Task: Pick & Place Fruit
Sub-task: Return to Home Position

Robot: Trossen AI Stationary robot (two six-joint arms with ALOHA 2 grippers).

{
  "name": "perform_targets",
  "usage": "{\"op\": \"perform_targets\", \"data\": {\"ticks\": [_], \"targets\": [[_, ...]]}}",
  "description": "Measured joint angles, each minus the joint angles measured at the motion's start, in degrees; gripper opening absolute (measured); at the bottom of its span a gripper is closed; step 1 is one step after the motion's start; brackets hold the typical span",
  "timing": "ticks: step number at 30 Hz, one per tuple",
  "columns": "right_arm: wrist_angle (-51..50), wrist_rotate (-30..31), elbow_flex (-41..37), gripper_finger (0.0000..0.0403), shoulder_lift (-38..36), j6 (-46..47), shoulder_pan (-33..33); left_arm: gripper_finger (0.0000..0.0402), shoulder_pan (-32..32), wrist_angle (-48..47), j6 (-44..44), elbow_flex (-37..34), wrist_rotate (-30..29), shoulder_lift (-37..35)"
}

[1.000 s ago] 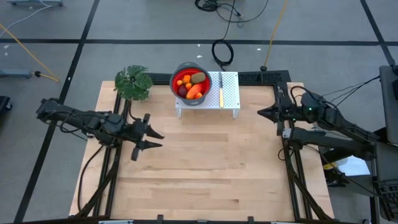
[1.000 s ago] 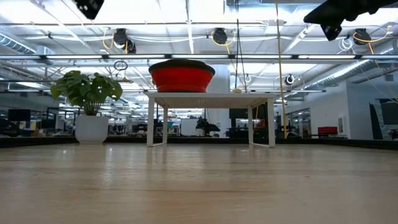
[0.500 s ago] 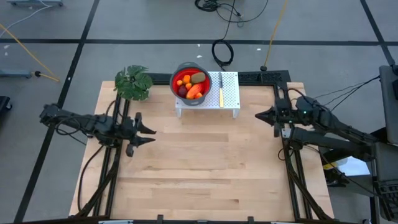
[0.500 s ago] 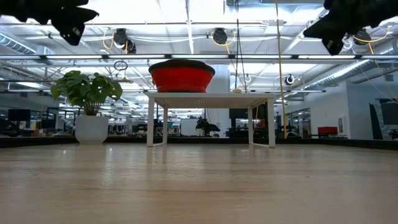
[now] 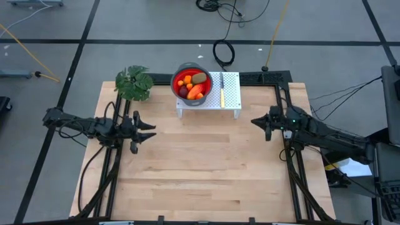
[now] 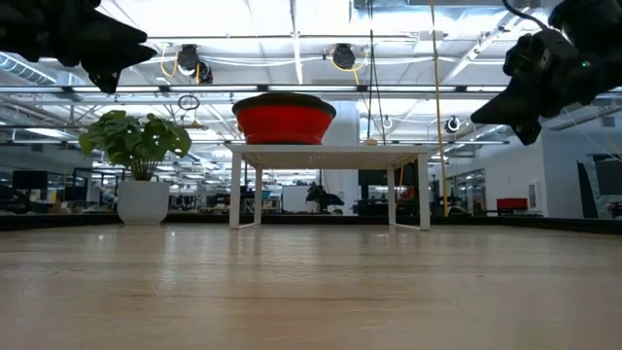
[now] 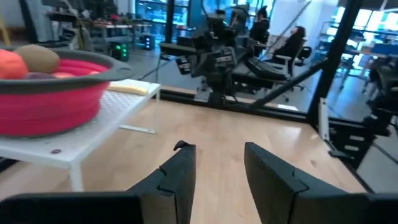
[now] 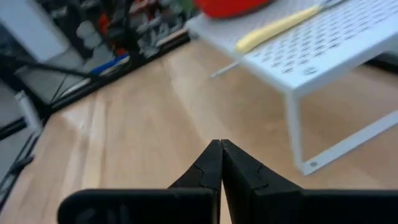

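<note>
The fruit [image 5: 194,91] lies piled in a red bowl with a grey rim [image 5: 174,76]: a red-orange piece, an olive-brown oval [image 5: 199,78], a dark red ball and small orange ones. The bowl stands on a white perforated stand [image 5: 232,91] at the table's far edge. My left gripper [image 5: 152,132] hovers open above the table's left part, pointing right; its wrist view shows the bowl [image 7: 56,99] and the fruit [image 7: 37,58] ahead. My right gripper [image 5: 252,121] hovers shut at the right, pointing left, near the stand [image 8: 336,43].
A slim pale-yellow knife [image 5: 221,90] lies on the stand beside the bowl. A green leafy plant [image 5: 133,82] stands at the far left corner. Bare wooden tabletop [image 5: 206,162] stretches between the arms and toward the near edge. Black frame rails [image 5: 294,169] run along the right side.
My left gripper has drawn back a little toward the table's left edge and come down, staying open. My right gripper has moved toward the table's middle and slightly toward the near edge, and has come down, staying shut. The bowl, fruit and knife have not moved.
</note>
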Motion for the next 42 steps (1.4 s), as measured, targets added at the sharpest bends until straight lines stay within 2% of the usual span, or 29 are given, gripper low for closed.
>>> {"op": "perform_targets", "data": {"ticks": [2, 5, 13, 16, 20, 27, 32, 37, 42], "targets": [[-0.06, 2.04, -1.08, 0.0, -2.85, -0.01, -0.02, 0.0136, 1.0, -0.76, 0.28, 0.0, -0.08, -1.01], [-0.82, 1.87, -1.97, 0.0, -7.11, -0.08, -0.02, 0.0136, 2.98, -2.27, 0.66, 0.0, 0.38, -3.23], [-7.51, 1.9, -1.99, 0.0, -15.37, -0.65, -0.02, 0.0136, 9.32, -8.9, 2.59, 0.02, 7.41, -13.23], [-7.79, 2.25, -2.05, 0.0, -15.12, -2.23, -0.02, 0.0136, 10.85, -11.53, 2.6, 0.0, 8.59, -16.26], [-6.05, 3.57, -2.55, 0.0, -15.18, -3.19, -0.02, 0.0136, 12.02, -11.66, 2.6, -0.18, 11.55, -16.01], [5.81, 1.95, -8.01, 0.0, -15.18, -2.61, 0.0, 0.0136, 13.0, 0.45, 2.01, -7.87, 14.17, -16.06], [10.64, 1.81, -11.41, 0.0, -15.21, -0.4, 0.0, 0.0136, 13.19, 4.49, 0.47, -12.96, 14.97, -16.02], [16.5, 2.06, -14.08, 0.0, -15.19, -0.68, 0.0, 0.0136, 13.19, 4.08, 0.8, -12.92, 15.02, -16.04], [15.15, 1.93, -14.31, 0.0, -14.93, -0.73, -0.02, 0.0136, 13.19, 2.06, 0.61, -12.88, 15.07, -16.01]]}}
